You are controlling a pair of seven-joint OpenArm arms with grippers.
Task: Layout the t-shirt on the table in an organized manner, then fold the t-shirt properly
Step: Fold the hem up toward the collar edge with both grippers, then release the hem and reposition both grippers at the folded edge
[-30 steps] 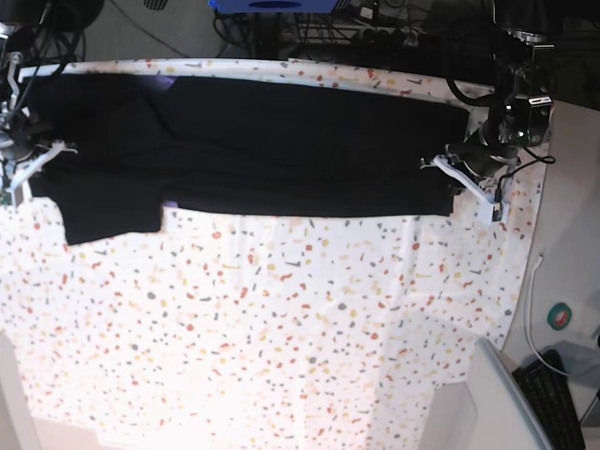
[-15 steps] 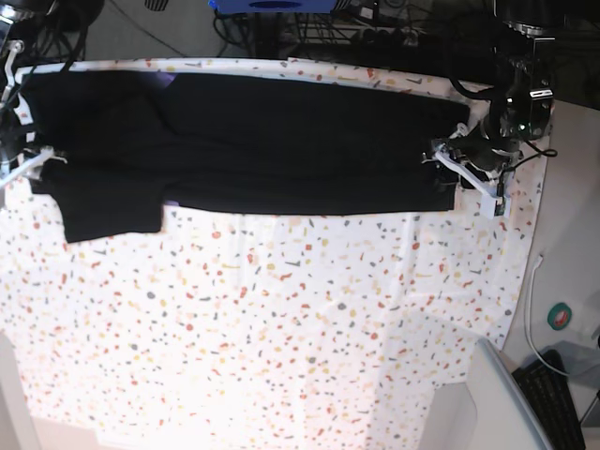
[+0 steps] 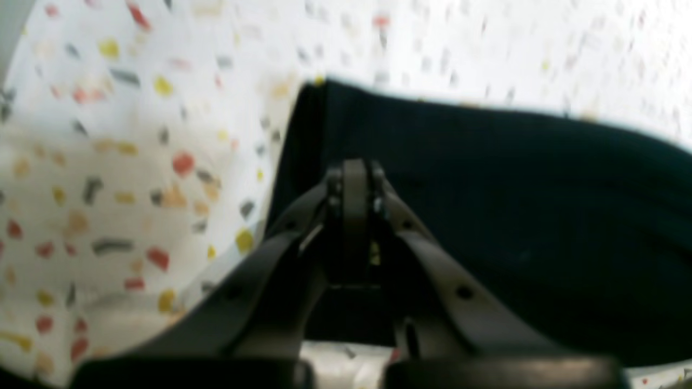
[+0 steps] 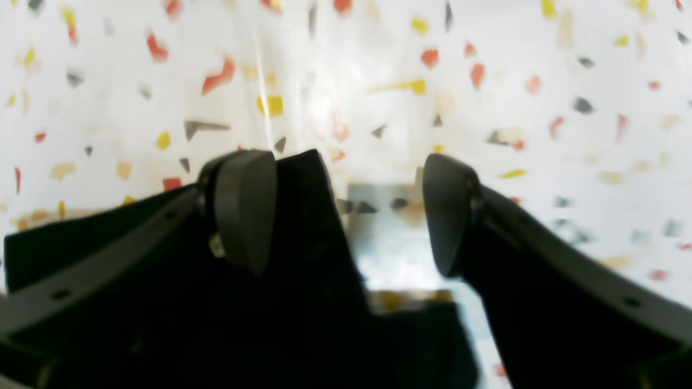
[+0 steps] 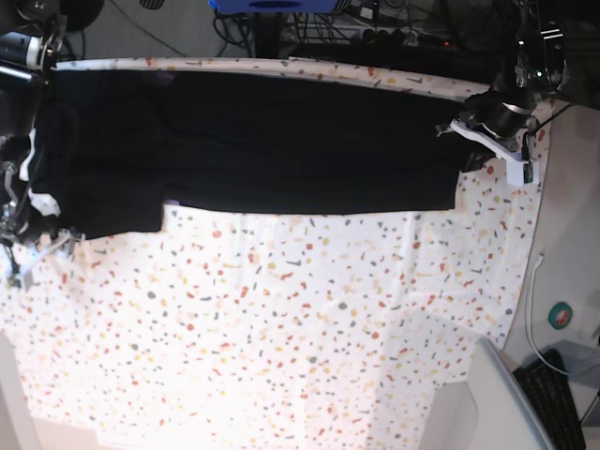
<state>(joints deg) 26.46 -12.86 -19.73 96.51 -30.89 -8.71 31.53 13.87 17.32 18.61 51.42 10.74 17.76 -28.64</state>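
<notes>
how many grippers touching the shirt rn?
0 or 1. The shut left gripper hovers over the black fabric t-shirt at its hem end; the open right gripper sits at the sleeve end, contact unclear through blur.

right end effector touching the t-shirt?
Cannot tell. Right wrist view: right end effector is open, t-shirt beside one finger, contact unclear.

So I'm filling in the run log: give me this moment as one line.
t-shirt: flat along table far edge | left gripper: shut above t-shirt corner, empty | right gripper: open over t-shirt edge
</notes>
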